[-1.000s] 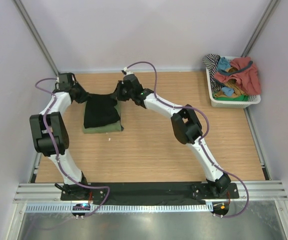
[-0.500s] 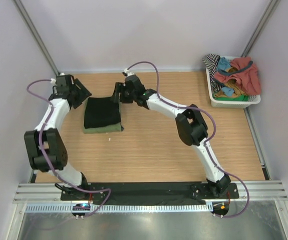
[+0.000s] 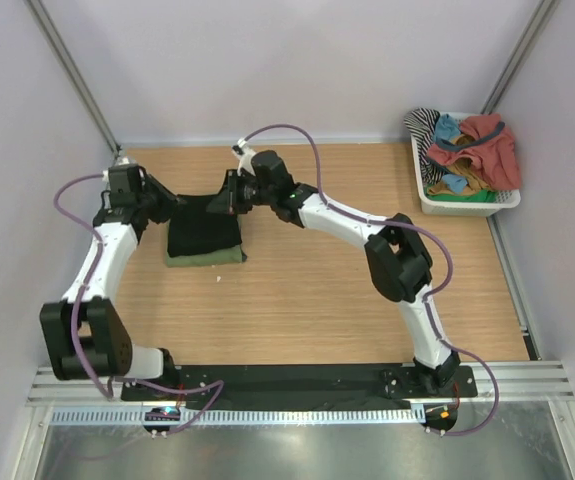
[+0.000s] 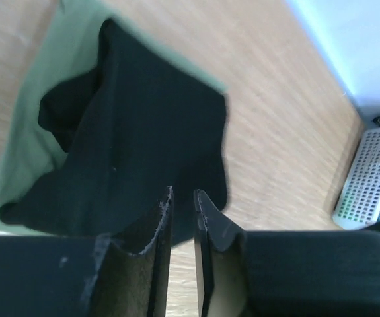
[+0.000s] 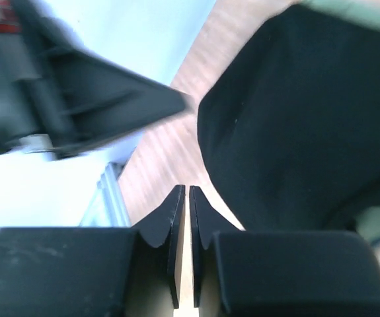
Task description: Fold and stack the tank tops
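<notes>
The black tank top [image 3: 204, 226] lies folded on the folded olive green tank top [image 3: 210, 257], at the left of the wooden table. My left gripper [image 3: 170, 208] hovers at the stack's far left corner. In the left wrist view its jaws [image 4: 183, 195] stand nearly together, with only a slit and bare wood between them, above the black top [image 4: 143, 139] and the green one [image 4: 28, 145]. My right gripper [image 3: 219, 203] is over the stack's far edge. Its jaws [image 5: 187, 191] are shut on nothing, beside the black top [image 5: 295, 112].
A white basket [image 3: 464, 207] with red, teal and striped garments stands at the back right corner, also seen as the basket [image 4: 368, 175] in the left wrist view. The left arm [image 5: 77, 99] shows close in the right wrist view. Walls enclose the table on three sides.
Both grippers opened and drew off the black top's far corners, then closed again with nothing in them. The left came back to the stack's left corner. The right moved left over its far edge.
</notes>
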Robot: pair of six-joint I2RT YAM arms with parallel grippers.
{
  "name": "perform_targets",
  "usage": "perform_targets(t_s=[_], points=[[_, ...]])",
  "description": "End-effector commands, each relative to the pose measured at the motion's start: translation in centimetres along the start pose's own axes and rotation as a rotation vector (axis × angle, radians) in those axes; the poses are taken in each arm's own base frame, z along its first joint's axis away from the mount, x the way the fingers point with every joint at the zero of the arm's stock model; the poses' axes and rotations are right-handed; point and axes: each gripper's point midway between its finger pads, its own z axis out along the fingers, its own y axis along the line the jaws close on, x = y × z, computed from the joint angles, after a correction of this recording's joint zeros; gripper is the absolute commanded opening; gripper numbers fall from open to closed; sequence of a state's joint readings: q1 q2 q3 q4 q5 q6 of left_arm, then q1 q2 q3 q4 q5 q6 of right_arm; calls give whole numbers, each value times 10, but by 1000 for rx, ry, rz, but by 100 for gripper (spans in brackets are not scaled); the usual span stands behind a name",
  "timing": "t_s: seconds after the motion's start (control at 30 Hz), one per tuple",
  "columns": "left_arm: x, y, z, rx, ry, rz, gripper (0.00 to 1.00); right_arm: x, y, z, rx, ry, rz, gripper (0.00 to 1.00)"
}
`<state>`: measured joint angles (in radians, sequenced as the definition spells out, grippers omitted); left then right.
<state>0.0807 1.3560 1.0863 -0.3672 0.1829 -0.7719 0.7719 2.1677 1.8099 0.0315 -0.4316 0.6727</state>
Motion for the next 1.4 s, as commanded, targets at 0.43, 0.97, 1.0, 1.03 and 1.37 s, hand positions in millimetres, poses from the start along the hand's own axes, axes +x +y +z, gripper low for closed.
perform_targets(t_s=[0.43, 0.97, 1.0, 1.03, 1.37], points=[[32, 77, 87, 15, 175, -203, 16, 72, -89, 23, -74, 165, 353, 10], [33, -18, -70, 253, -144, 38, 92, 10, -74, -159, 401, -124, -133, 75], [47, -9, -71, 239, -128, 44, 99, 14, -70, -185, 430, -156, -157, 78], [56, -10, -75, 254, -121, 57, 100, 14, -82, -201, 510, -198, -165, 82], [117, 23, -103, 356, -152, 176, 100, 74, -123, -327, 782, -446, -170, 98]])
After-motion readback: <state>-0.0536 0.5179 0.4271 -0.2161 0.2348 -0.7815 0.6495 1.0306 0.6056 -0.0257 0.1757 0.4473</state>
